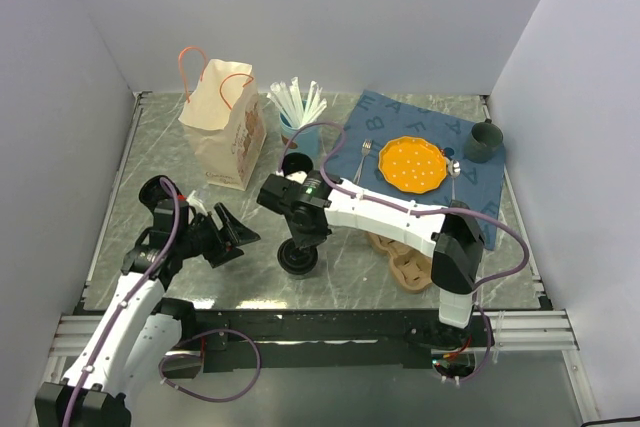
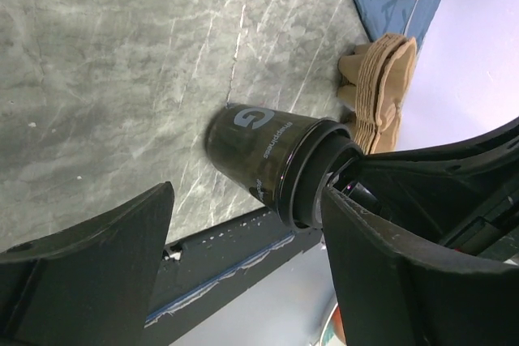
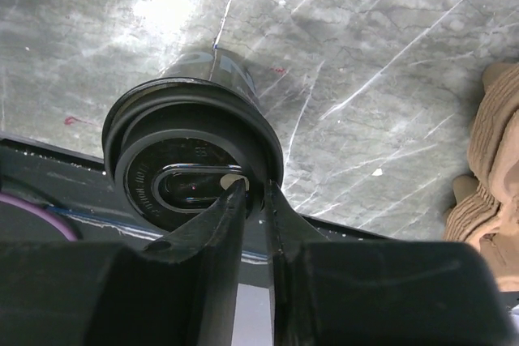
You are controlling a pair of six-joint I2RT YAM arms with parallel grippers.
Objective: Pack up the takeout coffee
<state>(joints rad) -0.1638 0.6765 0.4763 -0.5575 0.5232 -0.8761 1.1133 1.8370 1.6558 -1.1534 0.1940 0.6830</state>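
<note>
The takeout coffee (image 1: 297,259) is a black cup with a black lid, upright near the table's front edge. It also shows in the left wrist view (image 2: 263,155) and the right wrist view (image 3: 190,151). My right gripper (image 1: 301,235) comes down from above, and its jaws (image 3: 255,192) are pinched on the lid's rim, one finger inside and one outside. My left gripper (image 1: 232,234) is open and empty, just left of the cup and pointing at it. In its own view the left gripper (image 2: 247,200) has the cup beyond its fingers.
A paper bag (image 1: 222,132) with handles stands at the back left. Beside it are a light-blue straw cup (image 1: 297,127) and a lidless black cup (image 1: 295,165). A blue placemat (image 1: 380,117) carries an orange plate (image 1: 413,164) and a grey-green mug (image 1: 484,142). A cardboard cup carrier (image 1: 405,257) lies right of the coffee.
</note>
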